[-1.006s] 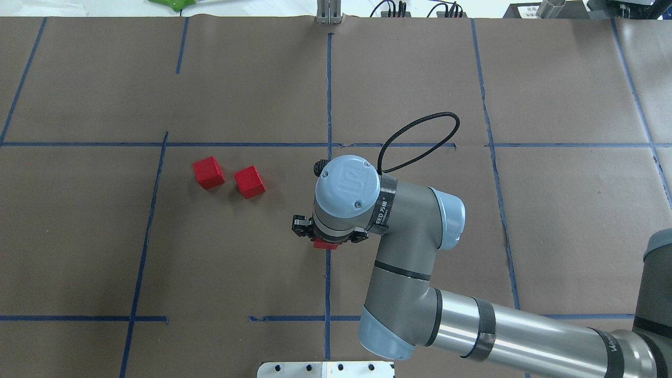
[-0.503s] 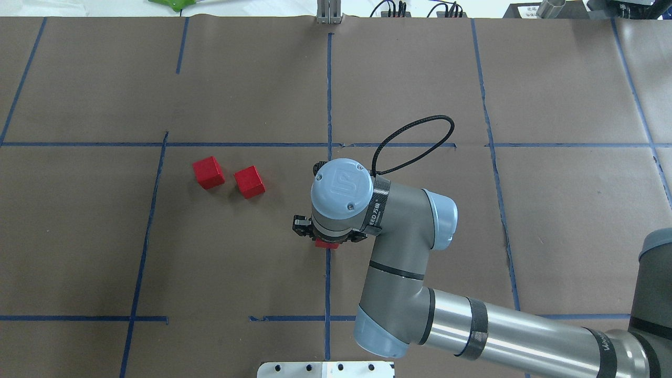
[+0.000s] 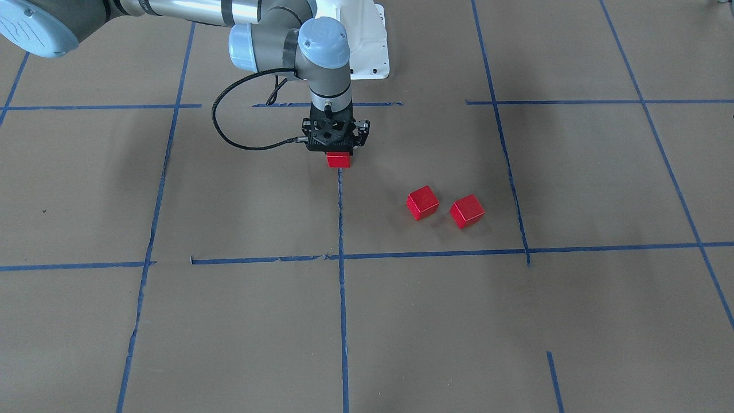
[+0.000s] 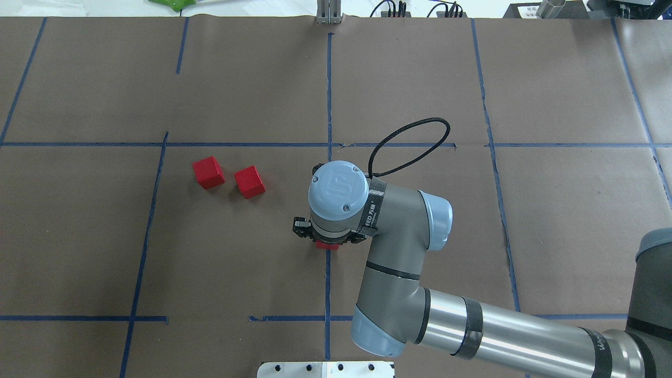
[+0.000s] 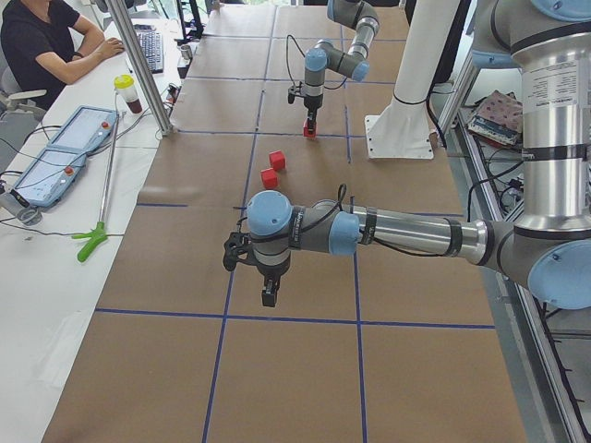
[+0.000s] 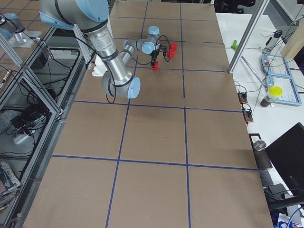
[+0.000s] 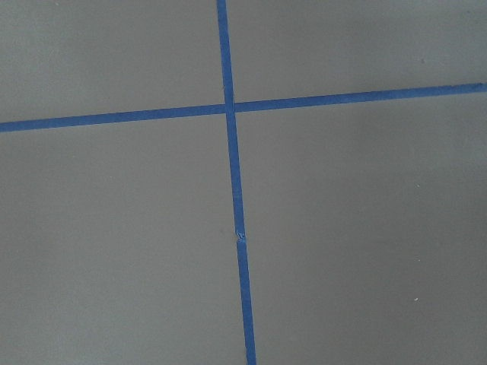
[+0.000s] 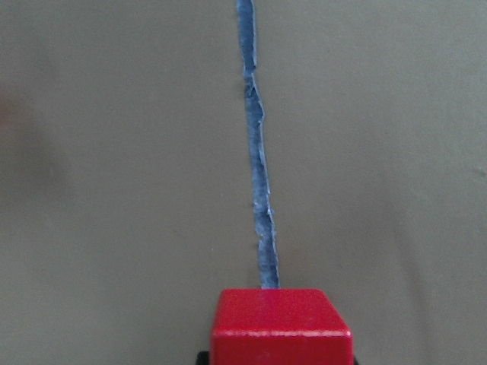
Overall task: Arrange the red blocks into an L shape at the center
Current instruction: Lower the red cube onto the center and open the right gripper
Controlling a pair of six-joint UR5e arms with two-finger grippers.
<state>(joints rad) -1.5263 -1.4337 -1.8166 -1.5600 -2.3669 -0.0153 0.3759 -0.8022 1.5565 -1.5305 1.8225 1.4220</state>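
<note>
My right gripper [image 4: 326, 241] is shut on one red block [image 4: 326, 244], held low over the vertical blue tape line [image 4: 328, 283] at the center. The front view shows the same block [image 3: 338, 160] right under the gripper [image 3: 338, 154], at or just above the paper. The right wrist view shows the block [image 8: 281, 327] at the end of the tape line. Two other red blocks [image 4: 208, 172] [image 4: 249, 181] lie side by side, slightly apart, to the left of the center. My left gripper [image 5: 268, 295] hangs above the paper far off; I cannot tell whether it is open.
A black cable loop [image 4: 415, 139] stands out from the right wrist. A white base plate [image 4: 325, 369] lies at the near table edge. A person [image 5: 42, 37] sits beside a side bench with a tablet [image 5: 65, 138] and a green tool [image 5: 92, 242].
My right wrist and forearm have shifted slightly to the left and toward the robot. The held red block stays over the same spot on the tape line. The two loose blocks have not moved.
</note>
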